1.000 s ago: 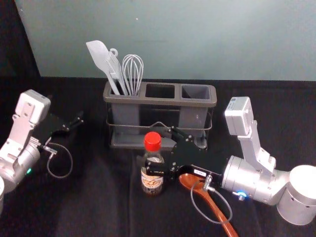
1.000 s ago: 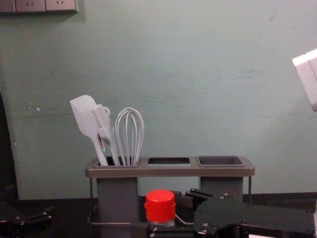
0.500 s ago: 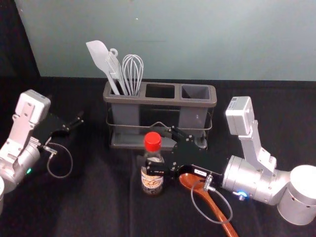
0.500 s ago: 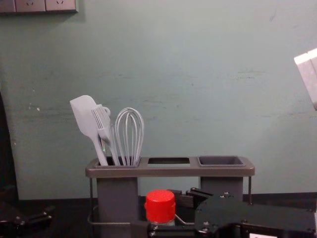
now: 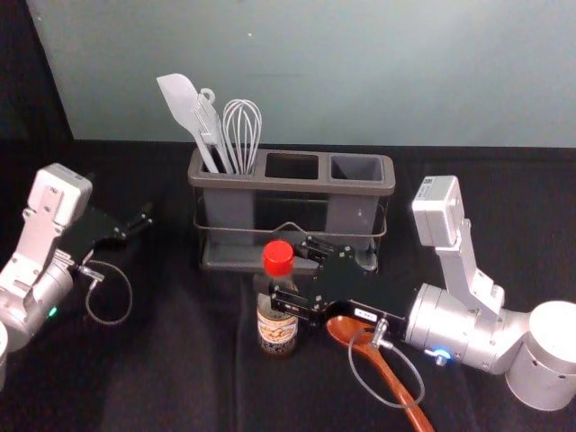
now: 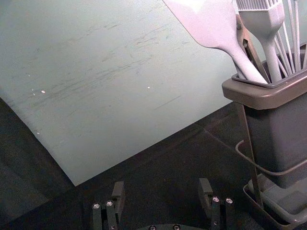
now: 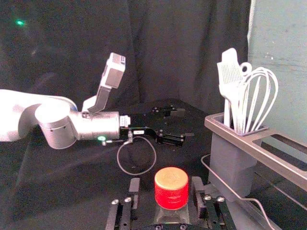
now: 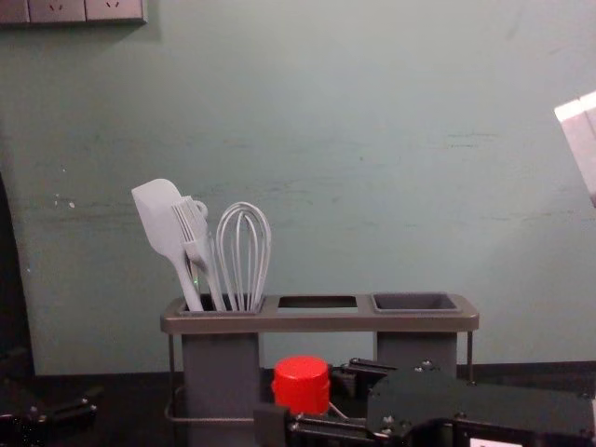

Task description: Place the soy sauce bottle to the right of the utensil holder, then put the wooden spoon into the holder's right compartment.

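Soy sauce bottle (image 5: 277,331) upright on the worktop (image 5: 193,369), in front of the utensil holder (image 5: 292,185), right end effector (image 5: 287,271) open around it (red cap (image 5: 278,258) between the tips), wooden spoon (image 5: 341,330) lying just right, left end effector (image 5: 124,195) idle at left, spread apart.
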